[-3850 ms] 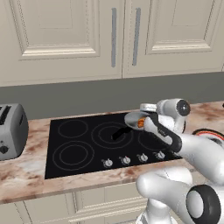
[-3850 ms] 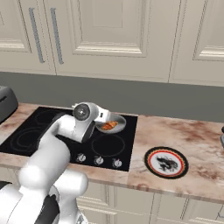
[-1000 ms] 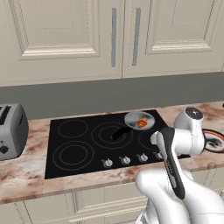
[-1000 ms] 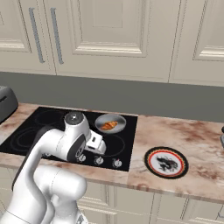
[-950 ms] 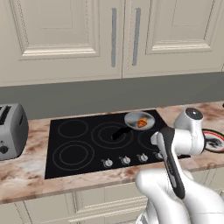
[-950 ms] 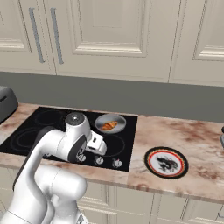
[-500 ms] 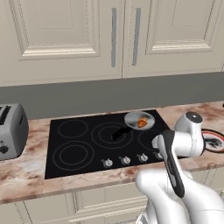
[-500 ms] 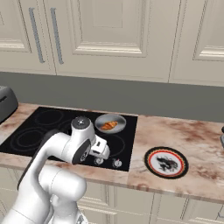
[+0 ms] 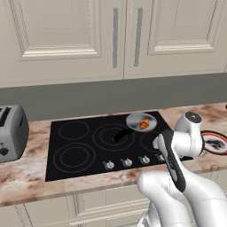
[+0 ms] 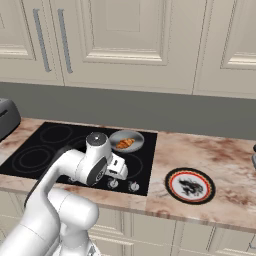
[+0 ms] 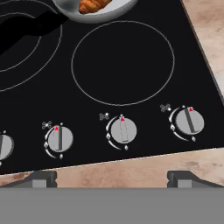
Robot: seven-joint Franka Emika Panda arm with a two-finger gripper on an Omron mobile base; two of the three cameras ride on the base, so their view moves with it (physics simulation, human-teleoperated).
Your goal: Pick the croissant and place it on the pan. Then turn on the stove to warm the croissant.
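I see the croissant (image 9: 144, 124) lying in the pan (image 9: 135, 119) at the stove's (image 9: 84, 146) back right burner. My pincer (image 11: 112, 176), tips spread and holding nothing, hovers above the stove's front knobs (image 11: 122, 130).

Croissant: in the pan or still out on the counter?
In. The croissant lies inside the pan on the stove.
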